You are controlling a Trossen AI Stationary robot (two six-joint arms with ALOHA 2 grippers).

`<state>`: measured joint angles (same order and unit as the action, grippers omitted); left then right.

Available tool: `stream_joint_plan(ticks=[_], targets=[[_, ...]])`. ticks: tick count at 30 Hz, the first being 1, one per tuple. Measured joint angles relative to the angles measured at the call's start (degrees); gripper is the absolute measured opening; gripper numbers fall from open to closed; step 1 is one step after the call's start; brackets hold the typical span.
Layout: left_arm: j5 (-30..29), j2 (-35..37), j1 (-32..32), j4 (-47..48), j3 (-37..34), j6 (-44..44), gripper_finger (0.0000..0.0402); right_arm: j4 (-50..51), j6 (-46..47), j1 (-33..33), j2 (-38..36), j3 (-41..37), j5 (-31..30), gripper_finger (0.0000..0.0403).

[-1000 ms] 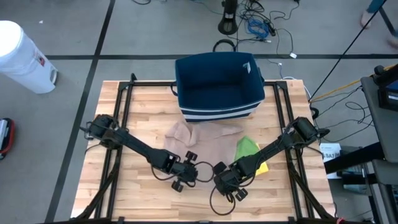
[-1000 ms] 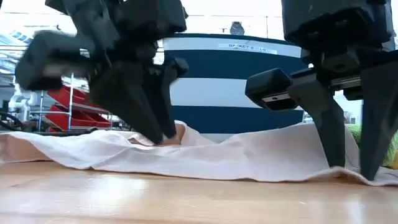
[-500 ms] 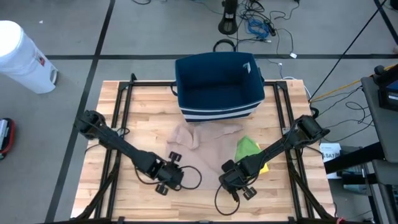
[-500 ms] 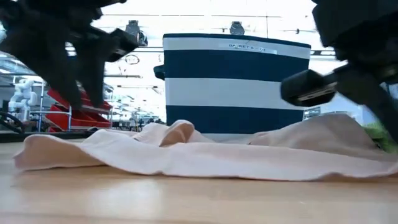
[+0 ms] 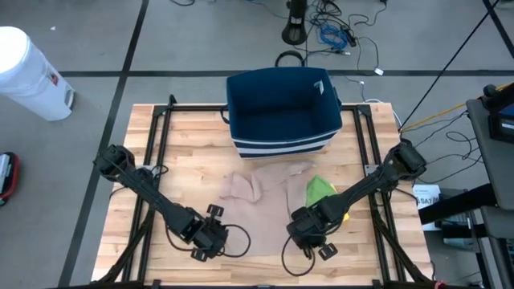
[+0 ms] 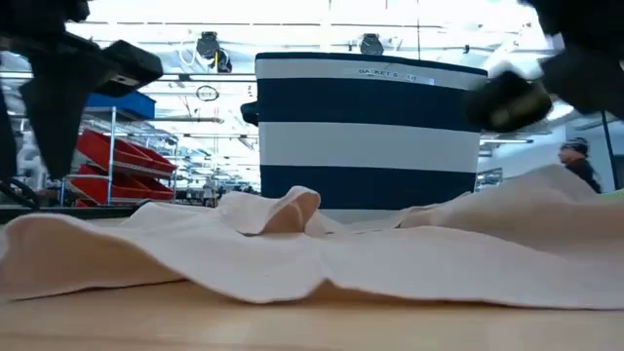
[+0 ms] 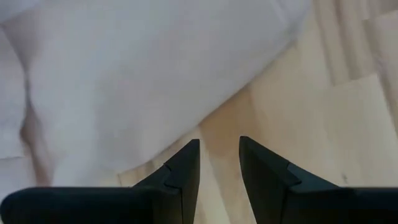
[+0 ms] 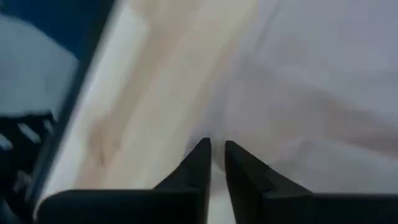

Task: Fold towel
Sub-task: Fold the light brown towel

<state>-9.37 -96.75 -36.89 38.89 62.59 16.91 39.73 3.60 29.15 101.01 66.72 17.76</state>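
One beige towel (image 5: 265, 193) lies rumpled at the middle of the wooden counter (image 5: 185, 144), before one navy striped basket (image 5: 281, 108). From above, a green cloth (image 5: 320, 190) shows beside it; the low view hides most of that. The left gripper (image 5: 202, 241), jaws apart and empty, hovers near the front edge. The right gripper (image 5: 309, 233) hangs over the towel's edge, jaws nearly together.

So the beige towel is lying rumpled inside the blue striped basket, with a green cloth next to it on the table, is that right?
Not quite. The beige towel is not inside the blue striped basket; it lies rumpled on the wooden table in front of the basket, as the high view shows. The green cloth does lie next to it on the table.
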Motion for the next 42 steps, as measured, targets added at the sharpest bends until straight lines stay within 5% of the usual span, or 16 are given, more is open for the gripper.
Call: stream_joint_plan(ticks=[7, 13, 24, 42], targets=[[-0.7, 0.0, -1.2, -2.3, 0.0, 2.3, 0.0119, -14.4, -5.3, 0.0, -4.6, 0.2, -10.5, 0.011], [-0.9, 0.1, -2.3, -7.4, -1.8, 5.1, 0.0119, -28.6, -13.2, -1.5, -0.7, 0.2, -9.9, 0.0146], [-8.9, 0.1, -6.1, -20.0, -10.4, 9.6, 0.0119, -38.2, -18.2, -5.2, 7.0, 0.2, -10.2, 0.0136], [-16.0, 0.0, -3.6, -26.7, -16.2, -1.5, 0.0119, -53.2, -19.3, -10.4, 13.3, 0.1, -6.0, 0.0135]])
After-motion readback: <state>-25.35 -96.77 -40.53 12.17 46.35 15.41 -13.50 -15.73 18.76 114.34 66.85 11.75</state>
